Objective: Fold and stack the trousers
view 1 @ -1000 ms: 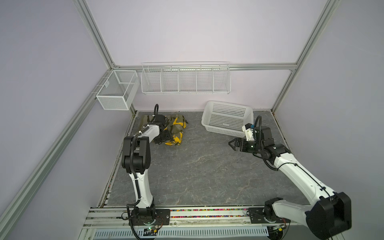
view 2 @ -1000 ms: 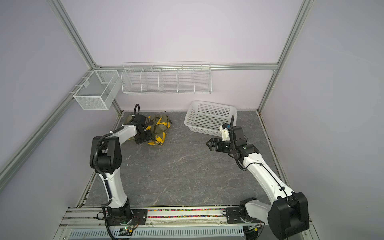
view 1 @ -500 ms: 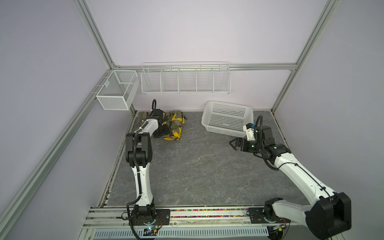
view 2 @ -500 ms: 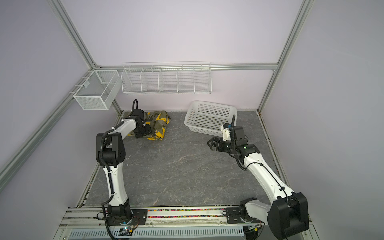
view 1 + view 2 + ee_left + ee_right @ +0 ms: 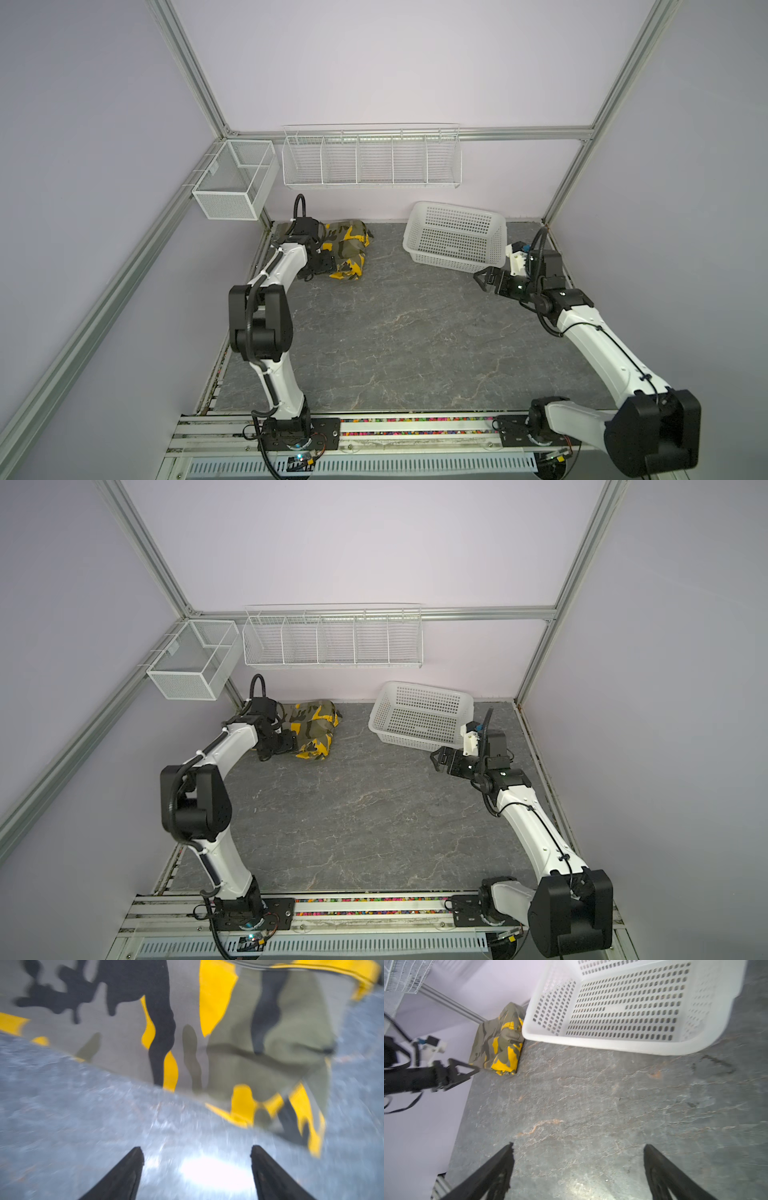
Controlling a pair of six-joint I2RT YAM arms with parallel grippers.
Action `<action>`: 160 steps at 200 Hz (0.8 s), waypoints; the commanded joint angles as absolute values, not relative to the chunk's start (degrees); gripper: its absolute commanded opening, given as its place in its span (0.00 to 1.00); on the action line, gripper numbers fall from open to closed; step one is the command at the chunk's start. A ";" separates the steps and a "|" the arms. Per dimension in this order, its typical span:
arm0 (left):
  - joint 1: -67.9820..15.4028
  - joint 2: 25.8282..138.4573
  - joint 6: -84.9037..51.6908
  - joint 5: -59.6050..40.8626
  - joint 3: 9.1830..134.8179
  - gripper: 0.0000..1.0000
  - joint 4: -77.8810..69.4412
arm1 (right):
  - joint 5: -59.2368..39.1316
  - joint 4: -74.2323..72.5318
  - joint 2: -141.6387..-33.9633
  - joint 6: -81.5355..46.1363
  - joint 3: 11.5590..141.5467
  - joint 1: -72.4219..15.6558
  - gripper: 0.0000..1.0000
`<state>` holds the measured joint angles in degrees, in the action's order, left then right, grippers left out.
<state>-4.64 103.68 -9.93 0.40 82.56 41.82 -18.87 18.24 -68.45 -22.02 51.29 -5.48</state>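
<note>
Grey marbled surface (image 5: 395, 332), lilac walls, metal frame. Left fingers (image 5: 124, 1176) apart with nothing between them, low over the surface, just short of the near edge of the trousers (image 5: 347, 249). Trousers lie in a folded bundle at the far left corner, close to the back wall. Right fingers (image 5: 492, 1174) apart and empty, above bare surface near a tilted white basket (image 5: 457, 245).
</note>
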 commanded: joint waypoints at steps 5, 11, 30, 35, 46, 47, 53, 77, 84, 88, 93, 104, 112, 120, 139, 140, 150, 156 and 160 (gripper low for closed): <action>-3.89 94.07 -2.78 0.88 71.67 0.91 34.20 | -15.90 15.02 -66.81 -17.83 47.67 -1.54 0.92; -3.79 91.66 -1.81 0.70 68.50 0.94 31.59 | -14.85 14.09 -66.71 -17.14 46.80 -0.33 0.89; -3.21 85.28 -0.20 0.01 59.35 0.99 23.00 | -7.73 10.18 -66.20 -14.44 43.55 2.07 0.89; -3.06 84.02 -0.03 -0.34 57.14 0.99 20.91 | -5.80 8.72 -66.18 -14.14 42.46 2.76 0.88; -2.90 82.23 0.46 -0.49 52.79 0.99 16.52 | -1.53 4.98 -66.43 -11.89 39.89 3.65 0.89; -2.90 82.07 0.49 -0.47 52.28 0.99 15.99 | -1.11 4.64 -66.44 -11.66 39.72 3.72 0.89; -2.82 81.20 0.16 -0.53 49.88 0.99 13.18 | 1.44 2.21 -66.74 -10.20 38.03 3.94 0.88; -2.81 77.97 -0.56 -0.67 39.75 0.99 -1.05 | 7.97 -10.49 -69.62 -7.80 31.67 4.71 0.88; -2.81 77.26 -0.74 -0.48 36.78 0.99 -6.02 | 8.40 -14.38 -70.97 -7.60 30.39 4.70 0.89; -2.81 76.96 -0.87 -0.43 35.18 0.99 -8.98 | 8.52 -16.30 -71.89 -7.80 29.82 4.74 0.88; -2.81 76.82 -1.10 -0.29 33.36 0.99 -12.77 | 8.57 -18.97 -73.06 -7.97 29.14 4.72 0.88; -2.81 77.09 -1.16 -0.30 30.22 0.99 -19.83 | 8.26 -25.49 -75.72 -7.74 27.47 4.72 0.88; -2.80 77.83 -0.91 -0.21 28.59 0.99 -24.56 | 7.99 -30.57 -77.47 -7.81 26.27 4.74 0.88; -2.81 78.43 -0.93 0.02 28.27 0.99 -26.50 | 6.73 -33.68 -78.69 -5.63 25.72 4.36 0.88; -2.81 79.57 1.21 -0.90 29.15 0.99 -28.26 | 4.82 -39.17 -79.72 -3.34 24.22 4.23 0.88; -2.81 79.69 1.44 -1.02 29.21 0.99 -28.37 | 4.70 -39.10 -79.76 -3.30 24.20 4.27 0.88; -2.81 81.20 1.60 -0.67 29.65 0.99 -29.71 | 2.59 -42.58 -81.01 -2.55 22.82 4.28 0.88; -2.81 81.91 2.10 -0.69 29.77 0.99 -30.79 | 1.41 -45.69 -82.52 -1.99 21.70 4.21 0.88; -2.81 82.04 2.77 -1.09 29.71 0.99 -31.30 | 0.28 -48.62 -83.87 -1.29 21.03 4.02 0.88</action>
<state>-3.09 79.81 -0.54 -0.08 28.47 -21.10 4.69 -31.29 -80.25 -5.87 24.10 4.40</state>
